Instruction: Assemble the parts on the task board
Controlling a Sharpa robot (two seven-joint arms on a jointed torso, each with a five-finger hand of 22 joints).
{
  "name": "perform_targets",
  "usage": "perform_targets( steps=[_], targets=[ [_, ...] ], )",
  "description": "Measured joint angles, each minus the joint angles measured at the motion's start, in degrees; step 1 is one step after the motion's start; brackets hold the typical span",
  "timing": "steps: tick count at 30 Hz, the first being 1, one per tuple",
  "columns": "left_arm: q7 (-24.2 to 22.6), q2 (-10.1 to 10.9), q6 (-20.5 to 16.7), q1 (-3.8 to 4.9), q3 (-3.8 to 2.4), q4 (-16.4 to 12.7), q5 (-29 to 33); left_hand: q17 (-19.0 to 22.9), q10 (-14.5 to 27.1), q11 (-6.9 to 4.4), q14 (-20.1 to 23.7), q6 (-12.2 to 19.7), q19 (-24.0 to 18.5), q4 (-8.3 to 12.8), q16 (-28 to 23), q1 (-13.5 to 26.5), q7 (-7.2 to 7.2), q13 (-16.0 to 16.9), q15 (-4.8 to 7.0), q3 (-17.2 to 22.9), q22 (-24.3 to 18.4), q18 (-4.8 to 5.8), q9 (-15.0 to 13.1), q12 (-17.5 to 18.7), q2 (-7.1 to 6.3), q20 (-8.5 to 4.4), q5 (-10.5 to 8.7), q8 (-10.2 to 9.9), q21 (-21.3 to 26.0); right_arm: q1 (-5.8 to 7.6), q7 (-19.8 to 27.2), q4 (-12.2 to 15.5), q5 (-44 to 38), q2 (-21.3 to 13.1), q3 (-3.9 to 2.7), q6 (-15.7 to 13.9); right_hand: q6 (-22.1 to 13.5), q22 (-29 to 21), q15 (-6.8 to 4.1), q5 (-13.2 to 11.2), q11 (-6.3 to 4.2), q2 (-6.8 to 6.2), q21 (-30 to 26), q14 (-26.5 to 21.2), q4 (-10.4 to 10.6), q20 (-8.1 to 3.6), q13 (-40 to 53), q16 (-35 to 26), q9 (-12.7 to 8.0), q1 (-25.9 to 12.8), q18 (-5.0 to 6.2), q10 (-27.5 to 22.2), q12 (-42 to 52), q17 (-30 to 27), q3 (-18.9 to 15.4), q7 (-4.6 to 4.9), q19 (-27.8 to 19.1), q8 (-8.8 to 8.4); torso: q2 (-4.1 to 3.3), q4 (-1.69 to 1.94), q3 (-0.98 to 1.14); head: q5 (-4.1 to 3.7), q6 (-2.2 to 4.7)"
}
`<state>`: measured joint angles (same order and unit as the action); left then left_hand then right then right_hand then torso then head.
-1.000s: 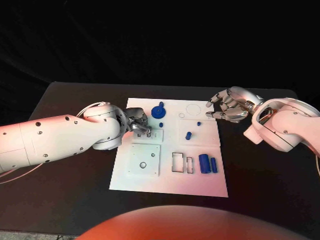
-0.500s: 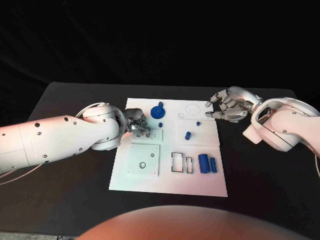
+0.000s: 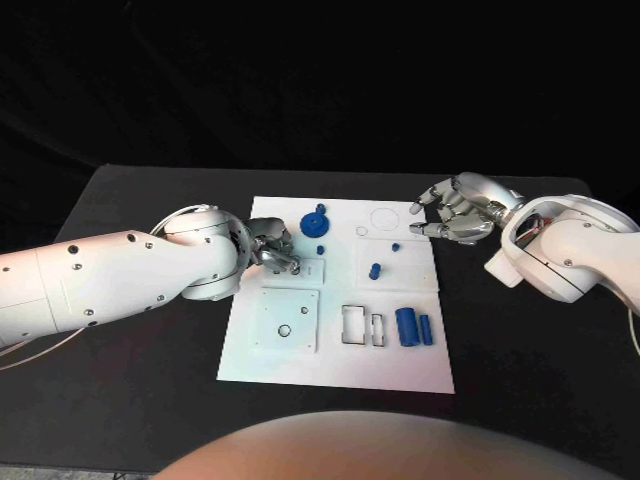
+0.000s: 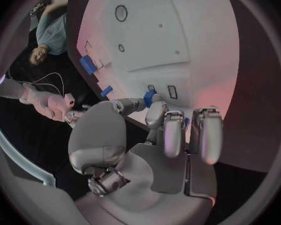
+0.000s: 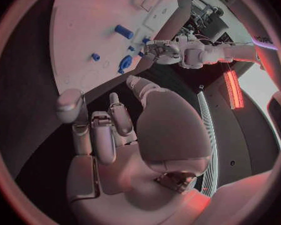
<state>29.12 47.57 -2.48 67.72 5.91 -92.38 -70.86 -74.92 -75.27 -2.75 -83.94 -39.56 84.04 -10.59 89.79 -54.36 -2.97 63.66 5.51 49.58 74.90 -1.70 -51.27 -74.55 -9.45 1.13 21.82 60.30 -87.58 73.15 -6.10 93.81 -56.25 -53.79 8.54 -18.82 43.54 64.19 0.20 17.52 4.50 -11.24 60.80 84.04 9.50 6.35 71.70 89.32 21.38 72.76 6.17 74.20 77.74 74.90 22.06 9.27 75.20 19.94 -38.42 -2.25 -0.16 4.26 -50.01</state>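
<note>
While two cylinders [image 3: 415, 327] lie side by side, task board [image 3: 392, 372] bears them.

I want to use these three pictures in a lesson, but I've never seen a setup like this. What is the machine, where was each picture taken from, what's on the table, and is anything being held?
It is a robot with two white arms, each ending in a silver robot hand. One picture looks down from its head; the two round ones come from cameras at its wrists.

On the black table lies a white task board with small blue parts.

The left robot hand reaches over the board; the left wrist view shows a small blue piece at its fingertips, seemingly pinched. The right robot hand hovers by the board's far corner, fingers curled, holding nothing.
</note>
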Motion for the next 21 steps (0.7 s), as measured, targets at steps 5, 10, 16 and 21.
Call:
perform_targets(
  steps=[5,10,16,21],
  targets=[
    [0.02,0.0,0.44,0.02,-0.03,-0.03,0.06,0.0,0.0,0.0,0.0,0.0,0.0,0.0,0.0,-0.01,0.0,0.0,0.0,0.0,0.0,0.0,0.04,0.0,0.01,0.0,0.0,0.0,0.0,0.0,0.0,-0.03,0.0,-0.02,0.0,0.0,0.0,0.0,0.0,0.0,0.0,0.0,0.0,0.0,0.0,0.0,0.0,0.0,0.0,0.0,0.0,0.0,0.0,0.0,0.0,0.0,0.0,0.0,0.01,0.0,0.0,-0.01,0.0],
    [0.02,-0.04,0.86,0.01,-0.03,-0.07,0.14,0.0,0.0,0.0,0.0,-0.02,0.0,0.0,0.0,-0.02,-0.01,0.0,0.0,0.0,0.0,0.0,0.14,0.0,0.03,0.0,-0.01,0.0,0.0,-0.01,0.0,-0.06,0.0,0.01,0.0,0.0,0.0,0.0,0.0,0.0,0.0,0.0,-0.23,0.0,0.24,0.0,0.0,0.0,-0.01,0.0,0.0,0.0,0.0,0.0,0.24,0.0,0.0,0.23,0.0,0.0,0.01,-0.01,0.0],
    [0.1,-0.15,1.28,0.01,-0.05,-0.04,0.22,0.0,0.0,0.0,0.0,-0.31,0.0,0.0,0.0,-0.1,-0.07,-0.01,0.0,0.0,0.0,0.0,0.18,0.0,0.1,0.0,-0.18,0.0,0.0,-0.02,0.0,-0.08,0.0,0.03,0.0,0.0,0.0,0.0,0.0,0.0,0.0,0.0,-0.23,0.0,0.24,0.0,0.0,0.0,-0.01,0.0,0.0,0.0,0.0,0.0,0.24,0.0,0.0,0.23,-0.01,0.0,0.01,0.0,0.0],
    [0.23,-0.17,1.57,0.02,-0.09,-0.03,0.24,0.01,0.0,0.0,0.0,-0.32,0.0,0.0,0.0,-0.12,-0.07,-0.01,0.0,0.0,0.0,0.0,0.18,0.0,0.12,0.0,-0.18,0.0,0.0,-0.03,0.0,-0.09,0.0,0.03,0.0,0.0,0.0,0.0,0.0,0.0,0.0,0.0,-0.23,0.0,0.24,0.0,0.0,0.0,-0.01,0.0,0.0,0.0,0.0,0.0,0.24,0.0,0.0,0.23,-0.01,0.0,0.0,-0.09,0.0]
  ],
)
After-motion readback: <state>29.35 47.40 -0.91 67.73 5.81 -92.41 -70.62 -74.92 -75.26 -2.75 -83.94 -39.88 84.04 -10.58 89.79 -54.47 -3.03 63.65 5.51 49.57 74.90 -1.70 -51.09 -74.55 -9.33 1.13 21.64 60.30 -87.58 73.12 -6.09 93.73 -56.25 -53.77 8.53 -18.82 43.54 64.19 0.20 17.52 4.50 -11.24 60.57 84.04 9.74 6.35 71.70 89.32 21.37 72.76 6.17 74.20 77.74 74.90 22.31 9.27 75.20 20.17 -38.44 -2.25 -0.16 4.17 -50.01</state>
